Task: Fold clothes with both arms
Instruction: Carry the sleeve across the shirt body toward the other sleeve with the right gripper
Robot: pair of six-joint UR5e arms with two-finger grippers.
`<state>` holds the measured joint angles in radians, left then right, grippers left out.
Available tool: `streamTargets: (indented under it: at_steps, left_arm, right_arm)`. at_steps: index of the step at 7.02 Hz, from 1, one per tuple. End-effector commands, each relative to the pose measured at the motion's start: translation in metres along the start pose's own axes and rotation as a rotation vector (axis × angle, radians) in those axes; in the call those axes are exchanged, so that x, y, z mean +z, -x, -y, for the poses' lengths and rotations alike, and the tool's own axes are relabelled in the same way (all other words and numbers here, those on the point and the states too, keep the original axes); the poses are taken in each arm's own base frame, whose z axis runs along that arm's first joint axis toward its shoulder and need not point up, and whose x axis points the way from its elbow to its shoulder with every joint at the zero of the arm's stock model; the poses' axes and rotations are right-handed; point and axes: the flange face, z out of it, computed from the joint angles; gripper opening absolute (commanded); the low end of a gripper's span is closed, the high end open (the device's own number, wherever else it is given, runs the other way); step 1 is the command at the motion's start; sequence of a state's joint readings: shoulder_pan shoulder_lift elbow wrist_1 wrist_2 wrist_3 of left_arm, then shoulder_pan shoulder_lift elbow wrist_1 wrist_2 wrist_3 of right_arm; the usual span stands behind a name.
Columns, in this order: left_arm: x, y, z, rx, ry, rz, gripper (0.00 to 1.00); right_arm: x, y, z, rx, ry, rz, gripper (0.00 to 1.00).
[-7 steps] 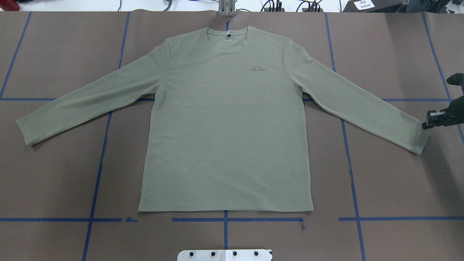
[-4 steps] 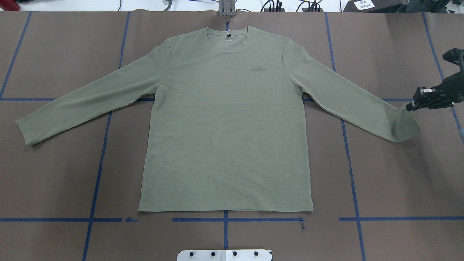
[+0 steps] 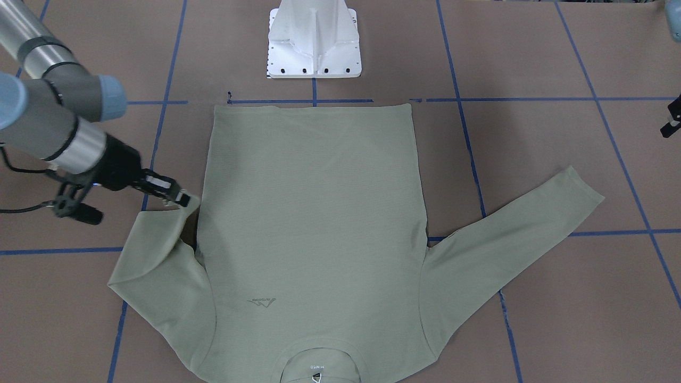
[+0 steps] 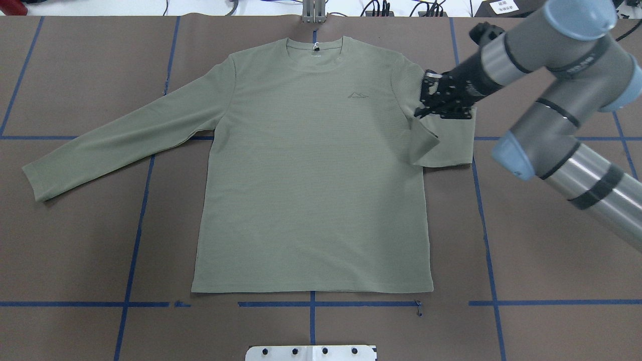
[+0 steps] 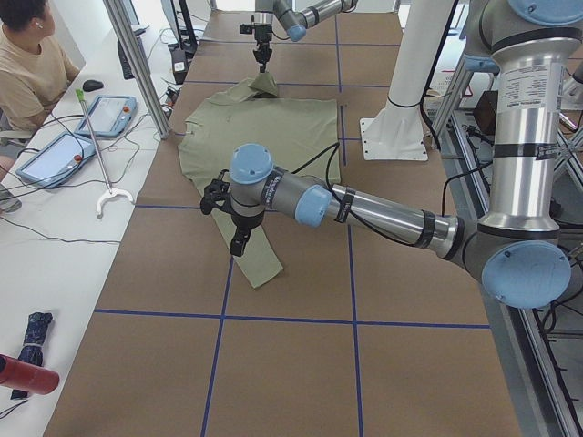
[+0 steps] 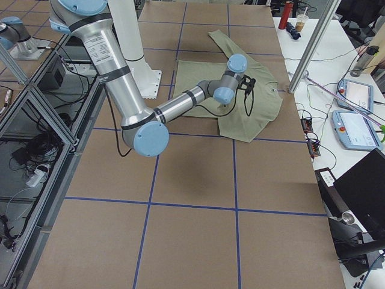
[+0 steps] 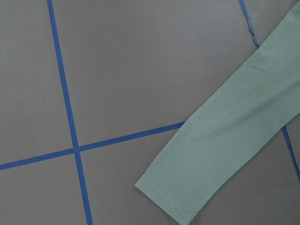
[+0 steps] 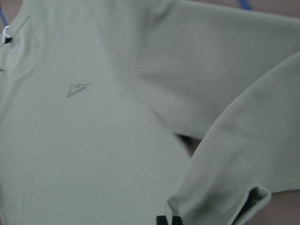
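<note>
- Right arm (image 4: 551, 70) reaches in from its own side. The right gripper (image 4: 424, 109) at its tip is pinched closed on the right cuff (image 3: 187, 202) and holds it raised at the torso's right edge.
- Your shirt (image 4: 311, 190) lies flat and face up on the table (image 4: 75, 260). Its collar points away from the robot and its hem lies toward the pedestal base (image 4: 311, 352), so its long axis runs straight out from the robot.
- Right sleeve (image 4: 449, 145) is doubled back on itself at about mid-length, beside the armpit. This is the relation you should watch: the torso lies just inboard of the held cuff, toward the robot's left. I judge the next move to be a short carry across the chest, then a lowering that lays the sleeve along the body.
- Left sleeve (image 4: 120, 140) is stretched out flat, slanting outward and toward the robot, well apart from the right gripper. The left arm is the nearer one for it.
- Left gripper (image 5: 241, 238) hovers by the left cuff (image 7: 173, 201). Its jaws are apart.
</note>
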<state>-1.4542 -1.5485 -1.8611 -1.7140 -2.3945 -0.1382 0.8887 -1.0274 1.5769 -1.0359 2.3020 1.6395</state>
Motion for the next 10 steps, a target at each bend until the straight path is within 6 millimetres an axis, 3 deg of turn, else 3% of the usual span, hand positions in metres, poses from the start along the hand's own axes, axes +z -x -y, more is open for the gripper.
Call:
streamTargets:
  at_steps: [1,2,3,4,6,7,8,9,10]
  left_arm:
    - [-0.002,-0.001,0.0,0.003,-0.004,-0.002,1.0]
    - [-0.001,-0.001,0.0,0.003,-0.003,0.001,1.0]
    - [-0.002,-0.001,0.0,0.004,-0.006,0.004,1.0]
    - [-0.001,0.0,0.0,0.003,-0.005,0.006,1.0]
    - [-0.001,-0.001,0.001,0.005,-0.005,0.005,1.0]
    - [-0.002,-0.002,0.002,0.007,-0.007,0.005,1.0]
    - [0.001,0.0,0.004,0.006,-0.003,0.0,1.0]
    - [0.009,0.0,0.004,-0.005,0.01,-0.003,1.0]
    - [0.035,-0.012,0.006,-0.015,0.017,-0.019,1.0]
  right_arm:
    - [0.075,0.161,-0.122,0.069,-0.142,0.013,0.0]
    - [0.125,0.2,-0.161,0.044,-0.173,-0.005,0.0]
    - [0.153,0.238,-0.174,0.04,-0.176,-0.022,0.0]
    - [0.173,0.239,-0.174,0.016,-0.169,0.031,0.0]
    - [0.194,0.252,-0.189,0.002,-0.198,0.041,0.01]
    - [0.199,0.252,-0.187,0.005,-0.207,0.034,0.51]
    - [0.201,0.268,-0.187,0.006,-0.236,0.035,0.98]
    - [0.203,0.279,-0.188,0.008,-0.241,0.03,0.99]
    - [0.198,0.283,-0.189,0.012,-0.241,0.037,0.99]
